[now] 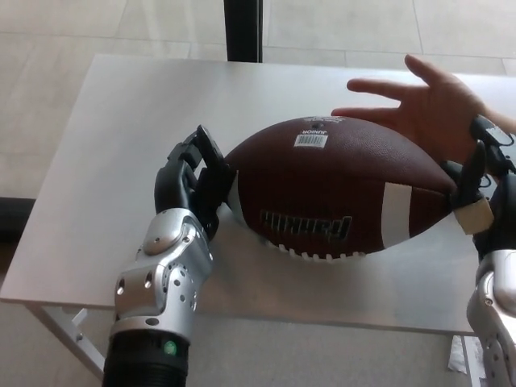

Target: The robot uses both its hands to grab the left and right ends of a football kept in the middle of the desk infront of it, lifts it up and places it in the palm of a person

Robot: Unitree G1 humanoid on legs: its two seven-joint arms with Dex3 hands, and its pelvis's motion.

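the white table (121, 145) fills most of my view, with pale floor tiles (64, 32) past its far edge and a dark post (243, 31) standing at 12 o'clock behind it. the football (339, 197) lies across the middle of the table, long axis running from 9 o'clock to 3 o'clock, slightly tilted so the 3 o'clock end sits lower in my view. it is dark brown with white stripes near each end, laces along the near lower edge, printed lettering upside down to me, and a small barcode sticker on top. i cannot tell whether its underside touches the table or is just clear of it. my left robot hand (193, 181) comes in from 7 o'clock on a silver forearm, its black fingers curled against the 9 o'clock tip of the football, gripping it. my right robot hand (477, 185) presses on the 3 o'clock tip, partly cut off by the picture edge. a person's hand (427, 109) lies open, palm up, at about 2 o'clock, just behind the football.
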